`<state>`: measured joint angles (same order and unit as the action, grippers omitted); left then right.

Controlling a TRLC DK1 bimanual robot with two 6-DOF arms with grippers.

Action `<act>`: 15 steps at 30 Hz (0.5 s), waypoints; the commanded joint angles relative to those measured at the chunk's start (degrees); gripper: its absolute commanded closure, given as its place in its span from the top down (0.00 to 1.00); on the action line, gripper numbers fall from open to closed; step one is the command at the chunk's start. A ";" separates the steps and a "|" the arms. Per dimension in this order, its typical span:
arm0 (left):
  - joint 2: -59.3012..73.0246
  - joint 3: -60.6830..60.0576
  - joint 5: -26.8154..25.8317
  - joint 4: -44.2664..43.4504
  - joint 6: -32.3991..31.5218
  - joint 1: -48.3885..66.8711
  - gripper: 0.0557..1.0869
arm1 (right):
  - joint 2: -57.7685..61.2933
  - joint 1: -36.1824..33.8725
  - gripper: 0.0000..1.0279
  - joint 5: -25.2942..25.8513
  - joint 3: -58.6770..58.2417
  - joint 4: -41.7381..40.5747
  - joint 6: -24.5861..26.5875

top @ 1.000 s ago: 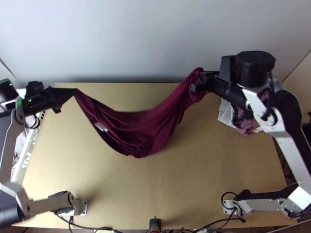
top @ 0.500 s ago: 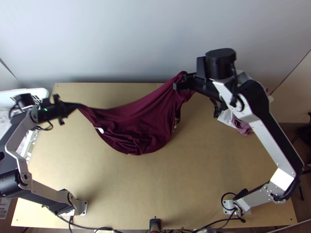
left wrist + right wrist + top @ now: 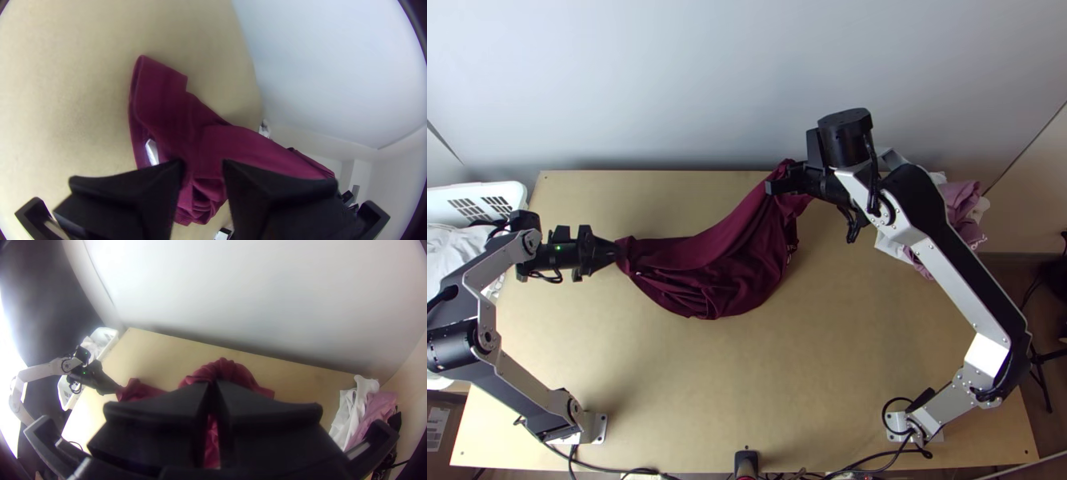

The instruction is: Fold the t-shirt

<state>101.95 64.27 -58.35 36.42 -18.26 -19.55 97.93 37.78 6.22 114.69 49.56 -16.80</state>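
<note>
The dark red t-shirt [image 3: 707,272] lies bunched on the table at its lower part, while its far right end rises to my right gripper [image 3: 779,182]. At the shirt's left end is my left gripper [image 3: 617,250]. In the left wrist view a gap separates the fingers of my left gripper [image 3: 203,166], with loose folds of the t-shirt [image 3: 178,115] and a small white patch beyond them. Cloth of the t-shirt [image 3: 229,370] is pinched between the nearly touching fingers of my right gripper [image 3: 213,384] and hangs below them.
A white basket [image 3: 475,196] with pale cloth stands beyond the table's left edge. White and pink cloths [image 3: 963,210] lie in a heap at the back right. Bare tabletop [image 3: 747,376] stretches between the arms' bases.
Both grippers have moved lower, the left much more so, the right also inward. The shirt's left end, earlier pulled to a taut point, is now slack and bunched; the left fingers have opened.
</note>
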 commanded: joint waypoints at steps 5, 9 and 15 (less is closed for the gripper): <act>-4.74 1.82 1.04 9.19 9.82 -0.93 0.90 | 0.51 0.45 0.03 0.11 0.53 -0.25 0.10; -8.17 2.00 4.21 18.42 18.00 -0.40 0.92 | 0.51 0.54 0.03 0.11 0.53 -0.25 0.10; -10.90 -0.64 14.31 24.48 27.58 -0.75 0.93 | 0.51 0.45 0.03 0.11 0.97 -0.25 0.10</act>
<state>94.41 65.54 -52.25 53.39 -0.25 -20.14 98.39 38.24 6.26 115.22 49.36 -16.73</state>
